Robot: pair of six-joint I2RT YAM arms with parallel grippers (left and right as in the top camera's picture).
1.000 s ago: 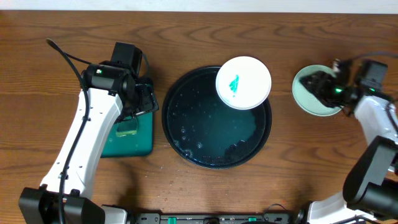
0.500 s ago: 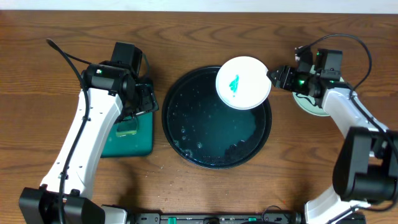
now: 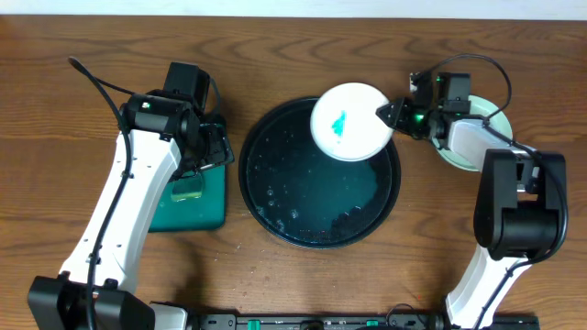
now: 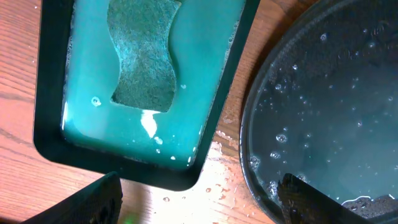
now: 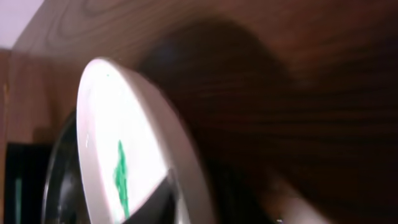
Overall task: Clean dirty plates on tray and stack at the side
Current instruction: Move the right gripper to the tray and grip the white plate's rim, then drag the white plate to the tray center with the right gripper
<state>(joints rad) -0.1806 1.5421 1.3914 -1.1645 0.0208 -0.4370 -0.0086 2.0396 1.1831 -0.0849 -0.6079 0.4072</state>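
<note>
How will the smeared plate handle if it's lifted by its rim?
The plate looks rigid, so it should lift whole, not flex. It overlaps the rim of the wet tray, so it's probably slippery and may slide. Held at one rim, it would likely tilt.

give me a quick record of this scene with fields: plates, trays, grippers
smeared plate: white with a green smear, over the black tray's upper right rim
mint plate: on the table right of the black tray, partly under the right arm
black tray: wet, droplets inside
green tray: holds teal liquid and a sponge
left gripper: open, above the green tray
right gripper: at the smeared plate's right edge; grip unclear, wrist view blurred
</note>
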